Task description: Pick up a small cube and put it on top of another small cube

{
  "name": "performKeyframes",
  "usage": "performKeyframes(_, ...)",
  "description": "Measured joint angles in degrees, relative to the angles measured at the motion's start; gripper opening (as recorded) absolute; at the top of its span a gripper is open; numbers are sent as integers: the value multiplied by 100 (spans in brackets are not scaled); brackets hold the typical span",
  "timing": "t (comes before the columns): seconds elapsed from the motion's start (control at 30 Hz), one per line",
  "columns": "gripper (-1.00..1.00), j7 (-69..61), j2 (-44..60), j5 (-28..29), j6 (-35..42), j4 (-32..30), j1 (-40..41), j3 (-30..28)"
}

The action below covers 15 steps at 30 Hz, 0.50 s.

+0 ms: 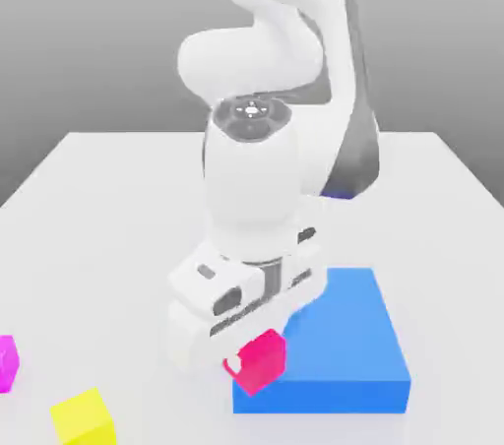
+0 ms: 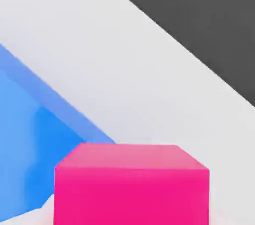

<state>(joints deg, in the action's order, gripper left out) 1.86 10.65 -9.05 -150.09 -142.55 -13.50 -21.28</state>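
Observation:
The small cube (image 1: 262,358), hot pink, sits between the fingers of my gripper (image 1: 251,359), which is shut on it. In the exterior view the cube overlaps the near left corner of the flat blue block (image 1: 345,345). The white hand and arm rise directly above the cube. In the hand view the small cube (image 2: 132,184) is very close, with the blue block (image 2: 30,139) and the pale table behind it. I cannot tell whether the cube is touching the table.
A purplish-magenta cube (image 1: 6,362) lies at the exterior view's left edge, with a yellow cube (image 1: 84,417) near the bottom left corner. The white table (image 1: 108,217) stretches back to a grey wall. The arm hides the middle of the table.

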Motion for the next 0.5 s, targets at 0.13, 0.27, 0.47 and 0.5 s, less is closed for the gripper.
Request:
performKeyframes(0.13,-100,366,102,-202,212,283,574,-611)
performKeyframes(0.27,-100,665,333,-532,365,622,1202,-1178)
performKeyframes(0.47,100,390,1308,-1528,7,1094,2148,-922)
performKeyframes(0.5,100,390,1308,-1528,7,1094,2148,-922)
